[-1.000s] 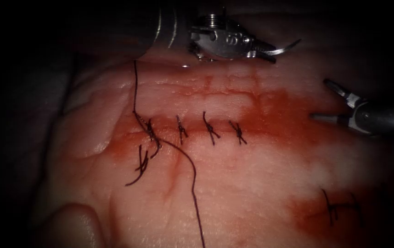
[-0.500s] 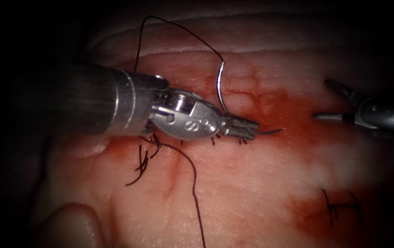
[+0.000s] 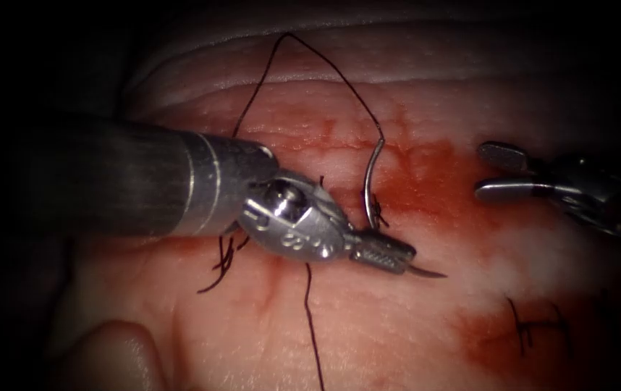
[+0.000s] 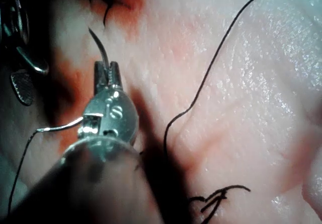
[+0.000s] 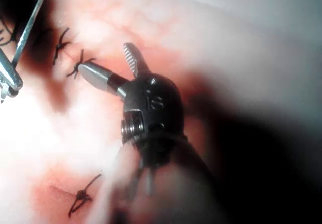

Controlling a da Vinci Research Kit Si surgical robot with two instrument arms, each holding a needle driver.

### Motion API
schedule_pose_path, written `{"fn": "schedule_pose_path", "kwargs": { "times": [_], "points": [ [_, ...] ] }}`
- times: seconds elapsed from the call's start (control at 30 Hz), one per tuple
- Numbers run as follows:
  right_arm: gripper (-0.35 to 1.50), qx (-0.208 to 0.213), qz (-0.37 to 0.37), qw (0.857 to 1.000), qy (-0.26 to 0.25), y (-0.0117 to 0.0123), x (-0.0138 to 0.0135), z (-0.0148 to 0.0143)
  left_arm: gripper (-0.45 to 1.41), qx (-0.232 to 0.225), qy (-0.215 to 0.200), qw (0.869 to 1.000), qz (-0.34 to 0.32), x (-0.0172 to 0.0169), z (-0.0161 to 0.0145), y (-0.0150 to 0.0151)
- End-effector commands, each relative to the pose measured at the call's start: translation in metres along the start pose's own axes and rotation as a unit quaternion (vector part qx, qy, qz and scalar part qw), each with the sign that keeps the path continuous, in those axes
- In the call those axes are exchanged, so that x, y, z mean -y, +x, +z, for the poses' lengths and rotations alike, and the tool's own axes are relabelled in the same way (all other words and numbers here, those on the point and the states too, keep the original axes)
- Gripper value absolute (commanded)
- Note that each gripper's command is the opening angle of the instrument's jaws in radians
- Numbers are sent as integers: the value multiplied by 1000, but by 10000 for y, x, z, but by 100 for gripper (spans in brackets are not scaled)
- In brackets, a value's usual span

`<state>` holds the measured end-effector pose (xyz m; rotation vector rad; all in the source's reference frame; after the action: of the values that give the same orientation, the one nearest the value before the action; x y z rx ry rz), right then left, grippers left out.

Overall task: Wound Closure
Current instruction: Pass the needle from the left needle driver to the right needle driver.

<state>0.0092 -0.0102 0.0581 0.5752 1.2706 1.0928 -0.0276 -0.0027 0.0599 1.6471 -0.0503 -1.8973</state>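
Over the stitched cut, the left hand (image 3: 397, 257) grips the needle (image 3: 370, 181) near its point

It has dipped lower within half a second, needle clear of the tissue (image 3: 368, 326); the right hand (image 3: 495, 172) waits open, empty, now nearer

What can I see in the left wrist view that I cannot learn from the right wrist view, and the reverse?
Left wrist view: the left tool, jaws shut on the needle close behind its point, which is free of the tissue. The thread loops over the surface, and cut ends lie there.

Right wrist view: the right tool, jaws open, holding nothing, beside two knotted stitches. A separate stitch lies apart.

Both: the tissue with red fluid and dark stitches.
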Motion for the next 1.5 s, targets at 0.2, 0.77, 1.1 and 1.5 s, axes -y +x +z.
{"fn": "schedule_pose_path", "kwargs": {
  "times": [0.2, 0.77, 1.1, 1.5],
  "points": [
    [69, -13, 46, 996, 80, -10, 19, 22, -45, -38, -14, 999, 31, -5, 5, 7],
    [76, -37, 110, 976, 186, -24, 62, 68, -45, -99, -30, 992, 66, -2, 10, 33],
    [69, -41, 129, 968, 212, -31, 76, 83, -45, -101, -23, 992, 70, 3, 10, 43],
    [34, -42, 147, 964, 218, -36, 80, 91, -45, -98, -23, 992, 71, 4, 11, 47]
  ]
}}
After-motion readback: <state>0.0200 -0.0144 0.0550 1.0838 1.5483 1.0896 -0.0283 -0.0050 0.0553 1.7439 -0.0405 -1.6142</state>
